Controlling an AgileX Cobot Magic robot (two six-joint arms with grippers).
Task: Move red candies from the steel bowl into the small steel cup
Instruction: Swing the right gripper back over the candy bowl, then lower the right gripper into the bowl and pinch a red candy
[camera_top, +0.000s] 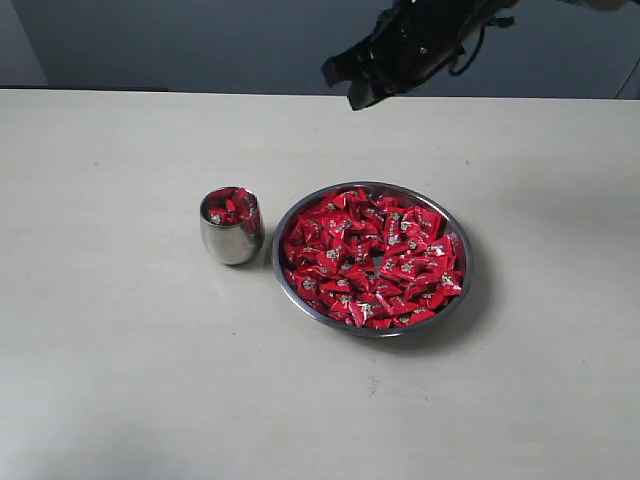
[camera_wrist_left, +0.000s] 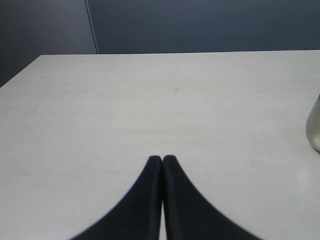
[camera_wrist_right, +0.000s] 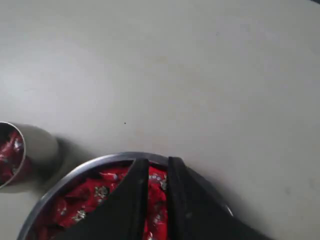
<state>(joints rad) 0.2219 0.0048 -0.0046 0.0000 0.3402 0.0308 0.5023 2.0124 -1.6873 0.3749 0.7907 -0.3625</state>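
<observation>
The steel bowl sits right of centre, heaped with red candies. Just left of it stands the small steel cup, with a few red candies showing at its top. My right gripper hangs high over the far side of the table, behind the bowl. In the right wrist view its fingers stand a narrow gap apart over the bowl's rim, with the bowl's candies showing through the gap and the cup at the edge. My left gripper is shut and empty, high over bare table, with the cup's side at the frame's edge.
The pale tabletop stretches wide around the bowl and cup. A dark wall runs behind the table's far edge. The left arm does not show in the exterior view.
</observation>
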